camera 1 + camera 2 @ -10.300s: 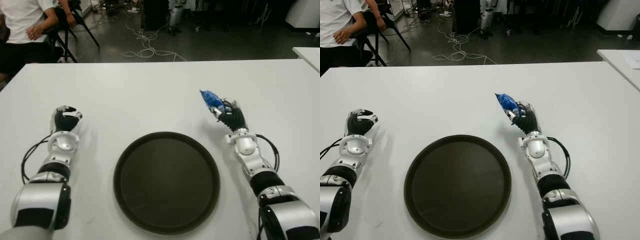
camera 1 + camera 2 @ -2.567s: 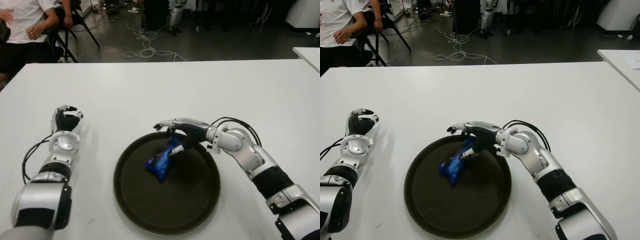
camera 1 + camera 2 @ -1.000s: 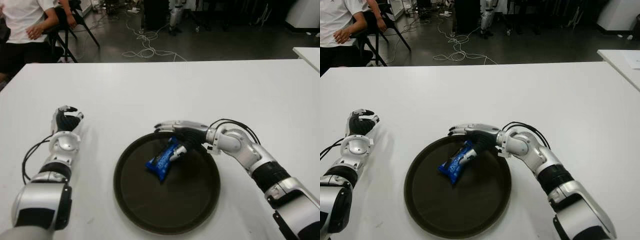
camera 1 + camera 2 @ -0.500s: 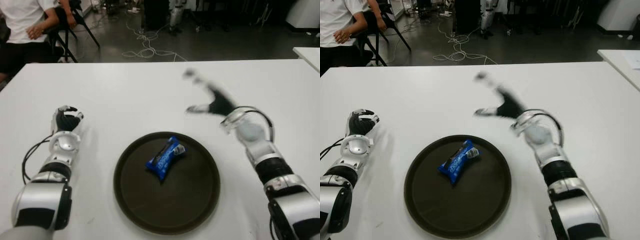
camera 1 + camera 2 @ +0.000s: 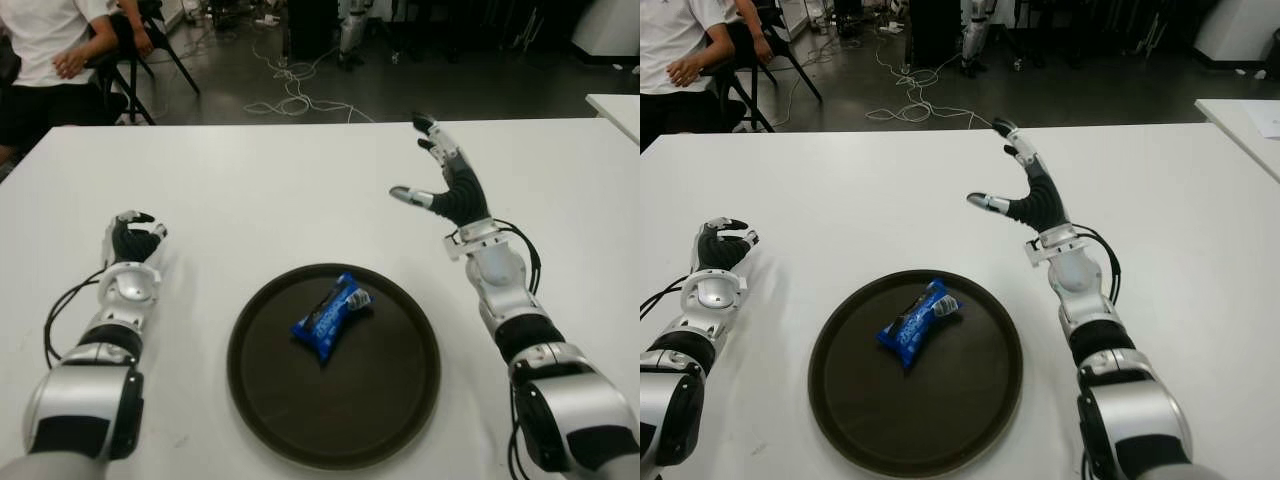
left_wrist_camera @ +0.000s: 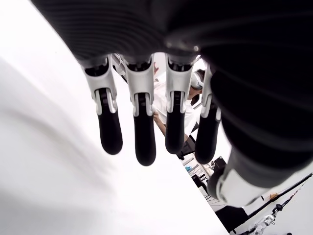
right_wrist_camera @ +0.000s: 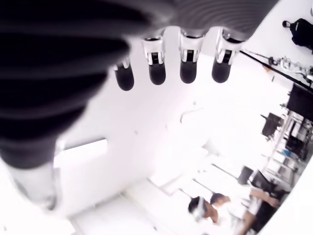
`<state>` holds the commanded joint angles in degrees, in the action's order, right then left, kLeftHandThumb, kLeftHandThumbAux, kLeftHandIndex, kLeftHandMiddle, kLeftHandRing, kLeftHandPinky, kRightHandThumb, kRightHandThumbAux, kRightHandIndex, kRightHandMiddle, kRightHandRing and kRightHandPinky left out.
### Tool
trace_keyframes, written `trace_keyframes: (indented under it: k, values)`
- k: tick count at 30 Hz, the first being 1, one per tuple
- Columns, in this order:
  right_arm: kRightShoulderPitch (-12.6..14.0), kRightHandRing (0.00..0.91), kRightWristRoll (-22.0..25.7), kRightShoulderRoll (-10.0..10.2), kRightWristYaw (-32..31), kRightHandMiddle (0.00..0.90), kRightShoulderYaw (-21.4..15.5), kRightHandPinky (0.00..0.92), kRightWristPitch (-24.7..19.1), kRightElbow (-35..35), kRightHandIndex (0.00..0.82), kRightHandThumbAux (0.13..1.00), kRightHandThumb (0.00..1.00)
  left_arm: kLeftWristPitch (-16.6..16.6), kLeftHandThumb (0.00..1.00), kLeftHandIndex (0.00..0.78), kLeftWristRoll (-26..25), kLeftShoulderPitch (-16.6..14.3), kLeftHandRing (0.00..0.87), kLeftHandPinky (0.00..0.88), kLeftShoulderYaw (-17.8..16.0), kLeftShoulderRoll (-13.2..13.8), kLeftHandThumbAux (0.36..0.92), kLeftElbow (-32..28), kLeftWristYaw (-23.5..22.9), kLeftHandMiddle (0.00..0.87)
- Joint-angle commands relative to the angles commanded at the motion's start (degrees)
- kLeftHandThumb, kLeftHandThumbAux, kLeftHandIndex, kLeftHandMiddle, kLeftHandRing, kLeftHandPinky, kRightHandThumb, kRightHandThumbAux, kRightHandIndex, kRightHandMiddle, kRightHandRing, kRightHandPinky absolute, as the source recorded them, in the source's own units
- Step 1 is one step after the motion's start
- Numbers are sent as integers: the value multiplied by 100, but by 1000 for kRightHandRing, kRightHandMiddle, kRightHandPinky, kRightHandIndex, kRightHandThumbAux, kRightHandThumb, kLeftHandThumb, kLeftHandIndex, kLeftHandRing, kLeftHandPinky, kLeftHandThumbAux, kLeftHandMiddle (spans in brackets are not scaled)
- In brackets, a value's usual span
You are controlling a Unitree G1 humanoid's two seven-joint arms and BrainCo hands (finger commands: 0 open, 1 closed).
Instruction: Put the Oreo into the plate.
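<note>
Left eye view. Oreo packet [image 5: 330,314]: lying inside the plate [image 5: 392,412], near its centre; placement judged complete. Right hand [image 5: 452,187]: beyond the plate, raised, fingers spread, empty. Left hand [image 5: 129,241]: left of the plate, curled, empty.

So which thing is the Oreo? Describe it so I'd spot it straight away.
Start at the big white table and find the round dark plate near its front edge, between the robot's arms. The Oreo is the small blue packet lying in it, toward the far side, the only brightly coloured thing there.
</note>
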<state>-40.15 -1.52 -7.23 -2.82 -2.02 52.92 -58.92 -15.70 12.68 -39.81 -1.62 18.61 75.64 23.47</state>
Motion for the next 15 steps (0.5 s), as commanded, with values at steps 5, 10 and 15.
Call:
trace_keyframes:
  k: [5, 10, 15]
  values:
    - [-170, 0, 1455, 320, -1378, 0, -618, 0, -780, 61, 0, 685, 3, 40, 678, 399, -4, -8, 296, 318, -7, 6, 718, 9, 6, 265]
    - [-653, 0, 2586, 246, -2478, 0, -1509, 0, -1873, -469, 0, 664, 0, 64, 677, 399, -26, -11, 285, 307, -24, 6, 718, 9, -13, 254]
    - [-912, 0, 2885, 194, -2370, 0, -1970, 0, -2464, -793, 0, 630, 7, 76, 675, 399, -54, -14, 280, 311, -51, -1, 719, -2, -38, 248]
